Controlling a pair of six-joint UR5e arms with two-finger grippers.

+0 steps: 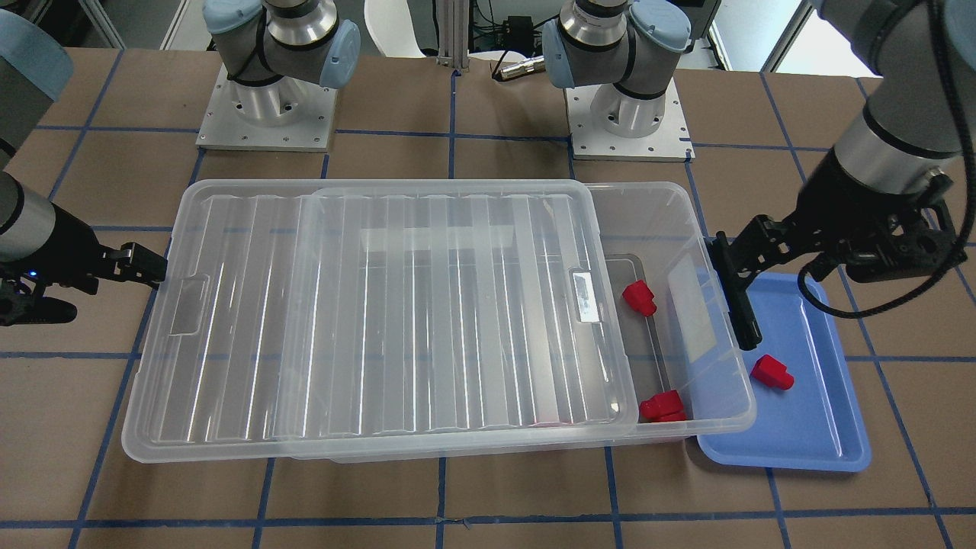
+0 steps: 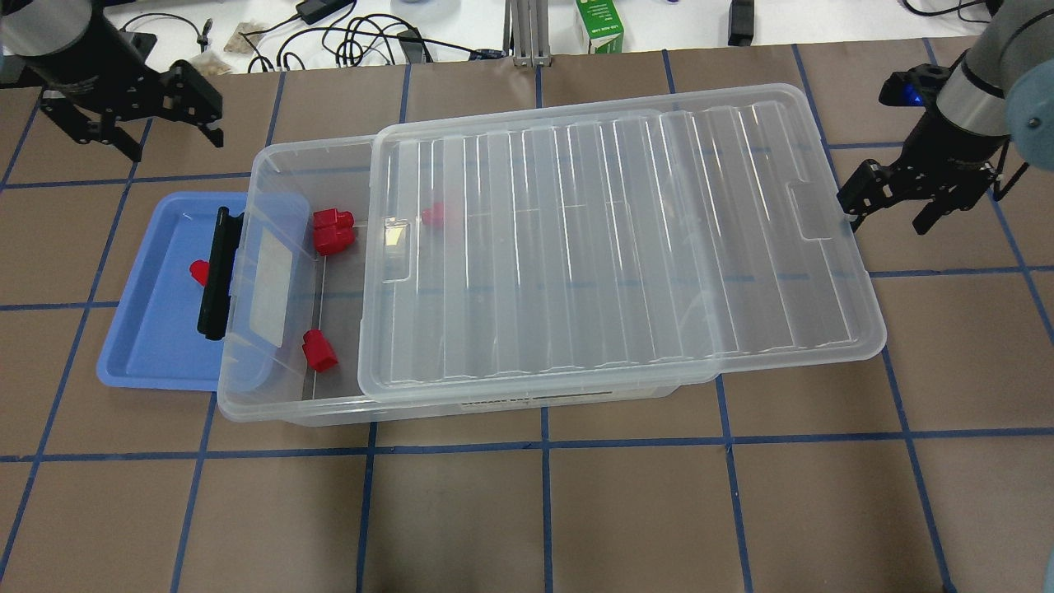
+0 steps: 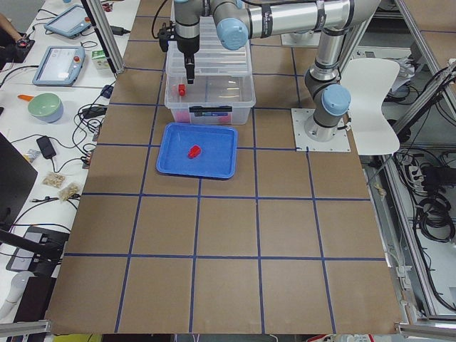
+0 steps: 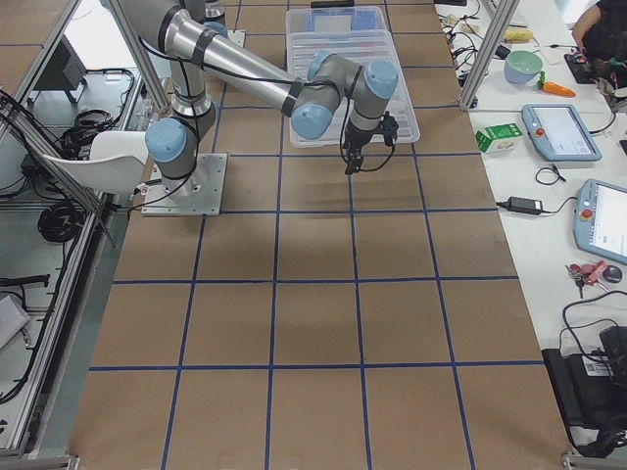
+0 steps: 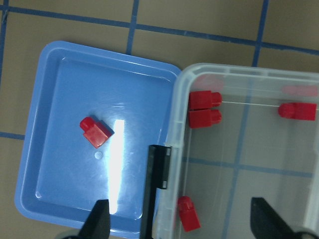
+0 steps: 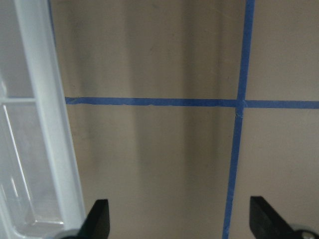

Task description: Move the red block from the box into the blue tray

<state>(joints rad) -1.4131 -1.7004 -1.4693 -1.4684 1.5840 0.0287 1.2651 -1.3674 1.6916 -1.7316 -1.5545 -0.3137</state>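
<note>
Red block (image 5: 95,132) lying in the blue tray (image 5: 45,164), just outside the box (image 5: 175,114) at its latch (image 5: 157,184) end (four more blocks (image 5: 204,109) remain inside). Left fingers (image 5: 99,221) spread, empty, above that end; right fingers (image 6: 97,219) spread, empty, beside the opposite end. Placement appears complete; next, arm withdrawal. Left wrist view shows the block whole; overhead, the latch half-hides it.

red block (image 1: 772,372), blue tray (image 1: 810,415), clear box (image 1: 657,215), ribbed clear lid (image 1: 381,320), black latch (image 1: 738,301), brown table (image 1: 534,496) gridded blue

Overhead, the black latch bar (image 2: 216,276) hides part of the red block (image 2: 198,272) in the blue tray (image 2: 156,329); a second red block (image 2: 434,216) looks blurred under the ribbed lid (image 2: 617,247).
</note>
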